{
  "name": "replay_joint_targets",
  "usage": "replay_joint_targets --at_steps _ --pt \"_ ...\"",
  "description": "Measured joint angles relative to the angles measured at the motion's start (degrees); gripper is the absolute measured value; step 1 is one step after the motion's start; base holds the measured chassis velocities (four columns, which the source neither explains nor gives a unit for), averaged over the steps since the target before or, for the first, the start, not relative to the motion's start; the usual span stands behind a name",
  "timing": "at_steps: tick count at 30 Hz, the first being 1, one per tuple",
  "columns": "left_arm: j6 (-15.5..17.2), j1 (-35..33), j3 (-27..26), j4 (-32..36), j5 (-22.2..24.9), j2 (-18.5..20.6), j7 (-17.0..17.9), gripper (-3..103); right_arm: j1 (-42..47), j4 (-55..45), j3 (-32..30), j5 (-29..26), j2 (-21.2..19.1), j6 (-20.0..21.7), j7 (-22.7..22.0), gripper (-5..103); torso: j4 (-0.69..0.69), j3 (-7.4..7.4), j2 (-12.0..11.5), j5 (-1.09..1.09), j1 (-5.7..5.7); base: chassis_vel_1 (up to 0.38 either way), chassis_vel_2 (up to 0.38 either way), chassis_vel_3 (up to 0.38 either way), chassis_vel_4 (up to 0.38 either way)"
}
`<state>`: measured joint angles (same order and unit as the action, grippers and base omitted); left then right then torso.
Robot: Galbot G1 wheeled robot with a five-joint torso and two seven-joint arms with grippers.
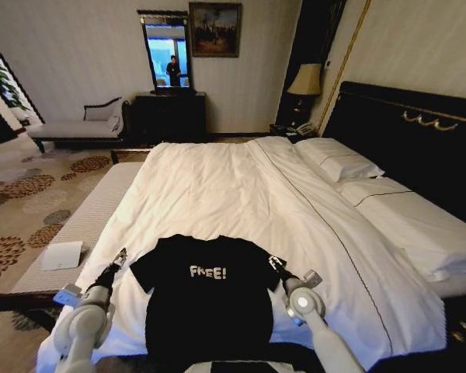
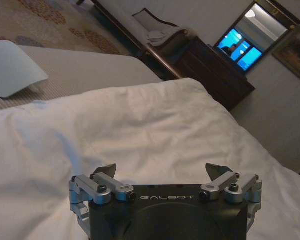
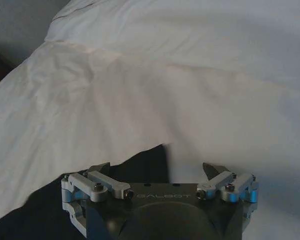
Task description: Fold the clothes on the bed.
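A black T-shirt (image 1: 206, 295) with white "FREE!" lettering lies flat near the foot of the bed (image 1: 217, 194), on its white duvet. My left gripper (image 1: 121, 256) hovers just off the shirt's left sleeve, open, with only white duvet (image 2: 140, 135) between its fingers in the left wrist view. My right gripper (image 1: 275, 263) sits at the shirt's right sleeve, also open. In the right wrist view the sleeve's black fabric (image 3: 145, 167) lies under the open gripper (image 3: 161, 170).
White pillows (image 1: 338, 162) lie by the dark headboard (image 1: 412, 124) at the right. A striped bench (image 1: 78, 225) with a white tablet-like slab (image 1: 62, 255) runs along the bed's left side. A chaise longue (image 1: 78, 124) and dark dresser (image 1: 169, 115) stand by the far wall.
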<state>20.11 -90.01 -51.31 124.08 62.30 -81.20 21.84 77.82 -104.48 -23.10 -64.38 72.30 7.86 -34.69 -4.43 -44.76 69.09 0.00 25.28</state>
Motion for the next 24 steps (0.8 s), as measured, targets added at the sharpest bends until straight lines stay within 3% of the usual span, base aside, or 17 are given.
replay_joint_targets --at_steps 2,6,9,14,15,18,22,24 --pt "0.0 -0.84 -0.18 0.92 0.07 -0.32 0.0 100 0.19 0.13 -0.15 0.04 0.11 -0.05 0.21 101 0.0 0.0 0.0 0.01 0.0 0.0 0.0 0.0 0.0" --pt "-0.13 -2.52 -1.11 2.55 0.63 -0.64 0.01 100 0.71 0.16 -0.29 -0.96 0.5 -0.07 1.31 91 0.01 0.0 0.0 0.0 -0.01 0.0 0.0 0.0 0.0" --pt "-0.3 -3.17 -1.46 3.02 0.71 -0.63 0.04 100 0.32 1.15 -0.27 -1.99 1.34 -0.36 2.3 75 0.02 0.0 0.0 0.0 -0.01 0.0 0.0 0.0 0.0" --pt "-0.36 -3.35 -1.52 3.08 0.66 -0.82 0.29 100 -0.55 2.3 -0.19 -2.31 2.04 -0.93 3.08 64 0.01 0.0 0.0 0.0 0.0 0.0 0.0 0.0 0.0" --pt "-0.36 -3.46 -1.45 3.08 0.61 -0.85 0.39 100 -0.94 2.71 -0.15 -2.33 2.26 -1.13 3.49 53 0.01 0.0 0.0 0.0 0.0 0.0 0.0 0.0 0.0" --pt "-0.37 -3.55 -1.2 2.94 0.43 -0.83 0.5 100 -1.57 3.39 -0.13 -2.05 2.52 -1.66 4.22 48 0.02 0.0 0.0 0.0 0.0 0.0 0.0 0.0 0.0" --pt "-0.43 -3.02 -0.31 1.81 0.1 -0.8 0.92 100 -1.93 3.8 -0.27 -1.29 2.92 -3.02 4.84 26 0.02 0.0 0.0 0.0 0.0 0.0 0.0 0.0 0.0" --pt "-0.45 -2.81 0.0 1.54 -0.17 -0.85 1.05 100 -1.87 3.75 -0.3 -1.2 2.98 -3.22 4.89 26 0.02 0.0 0.0 0.0 0.0 0.0 0.0 0.0 0.0"
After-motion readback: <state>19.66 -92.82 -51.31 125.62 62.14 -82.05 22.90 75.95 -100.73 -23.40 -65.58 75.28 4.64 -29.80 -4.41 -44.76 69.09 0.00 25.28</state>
